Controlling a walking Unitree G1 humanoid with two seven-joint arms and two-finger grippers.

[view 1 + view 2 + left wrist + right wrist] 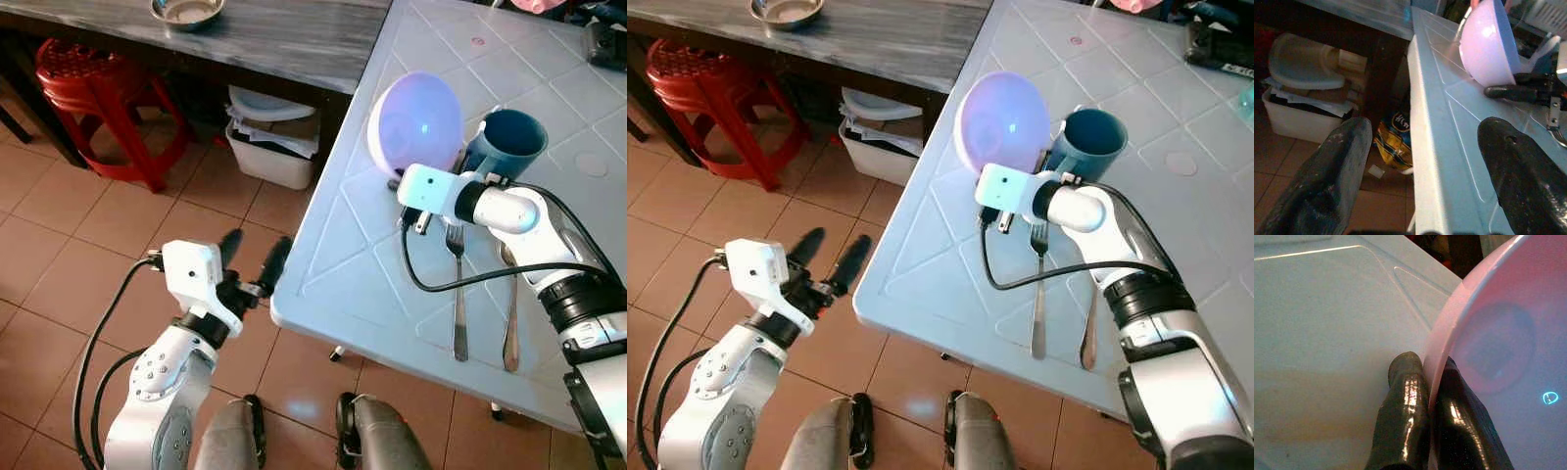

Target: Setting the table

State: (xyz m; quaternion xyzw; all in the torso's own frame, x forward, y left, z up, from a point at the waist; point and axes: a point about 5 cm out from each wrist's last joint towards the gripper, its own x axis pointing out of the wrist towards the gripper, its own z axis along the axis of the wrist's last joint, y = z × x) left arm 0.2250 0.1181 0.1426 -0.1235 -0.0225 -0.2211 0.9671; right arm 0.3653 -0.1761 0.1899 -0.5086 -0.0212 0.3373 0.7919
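Your right gripper point(1427, 396) pinches the rim of the pink bowl point(415, 122), tilted on edge near the white table's point(333, 264) left edge, with the blue mug point(506, 144) just to the right of it and fork point(458, 294) and spoon point(510, 318) lying toward the near edge. Your left gripper point(252, 259) hangs wide open, holding nothing, just off the table's near-left corner. Note red stool point(93, 98), white bin point(274, 137) and a dark table with a metal bowl point(186, 10) over tiled floor point(59, 255).

Right pincer point(1431, 396) clamped, left pincer point(254, 258) spread.
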